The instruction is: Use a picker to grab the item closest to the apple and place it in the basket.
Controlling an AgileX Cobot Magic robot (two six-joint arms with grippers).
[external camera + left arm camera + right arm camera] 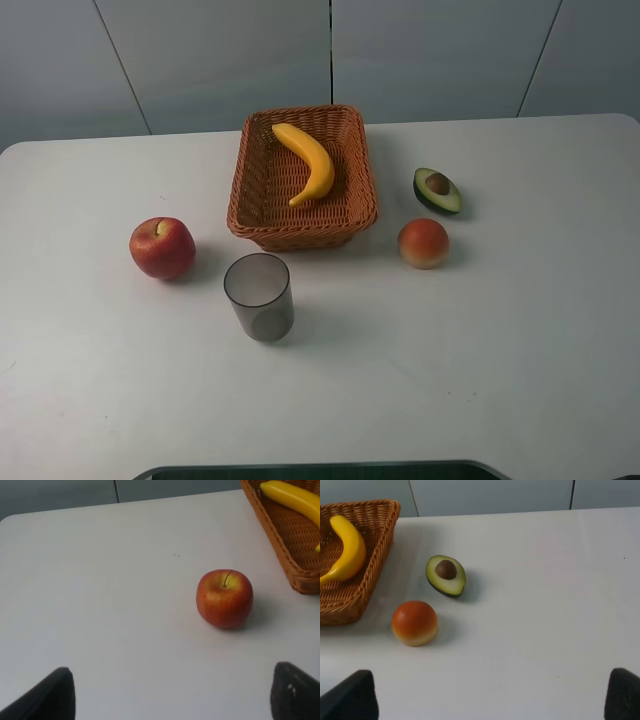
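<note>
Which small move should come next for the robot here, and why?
Probably move the left claw, which looks open, toward the grey cup: the cup stands nearest the apple, on the left side, outside the basket, and no claw touches it yet.

1. Setting: a plain laboratory or test station, not a home.
2. Evidence: a bare white desk point(520, 350) stands against grey panelled walls point(200, 60) with thin vertical seams.
3. Evidence: a few props lie spaced apart, among them an apple point(162, 247), a wicker basket point(255, 190) and a grey cup point(259, 296).
</note>
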